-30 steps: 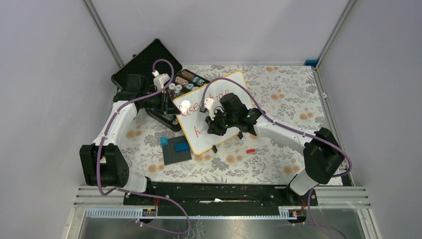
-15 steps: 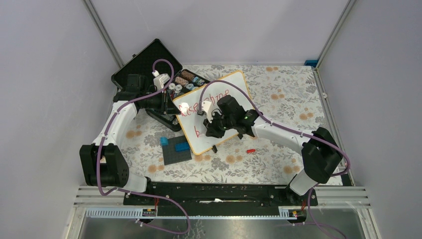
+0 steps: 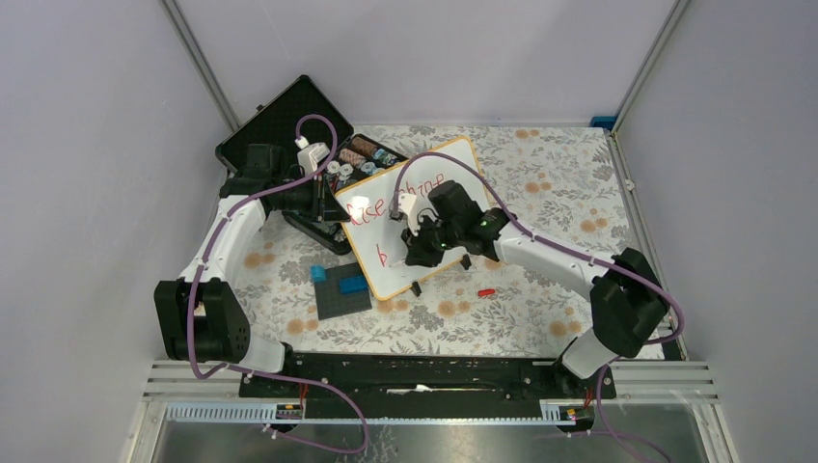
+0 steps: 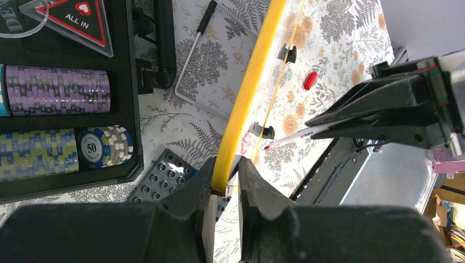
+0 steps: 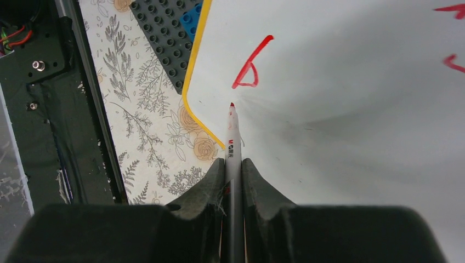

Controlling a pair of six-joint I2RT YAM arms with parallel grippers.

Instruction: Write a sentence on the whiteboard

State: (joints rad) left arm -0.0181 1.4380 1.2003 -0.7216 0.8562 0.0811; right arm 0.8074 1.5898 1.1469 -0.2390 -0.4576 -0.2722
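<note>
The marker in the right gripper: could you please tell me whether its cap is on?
No, the marker in the right gripper shows a bare red tip pointing at the whiteboard.

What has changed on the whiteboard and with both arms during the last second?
The right fingers, shut on the white red-tipped marker pen, shifted slightly toward the left arm and came back, closing the loop of the red letter "b". The left fingers kept clamping the yellow-framed white whiteboard; board, dark grey studded plate and black poker-chip case stayed put.
</note>
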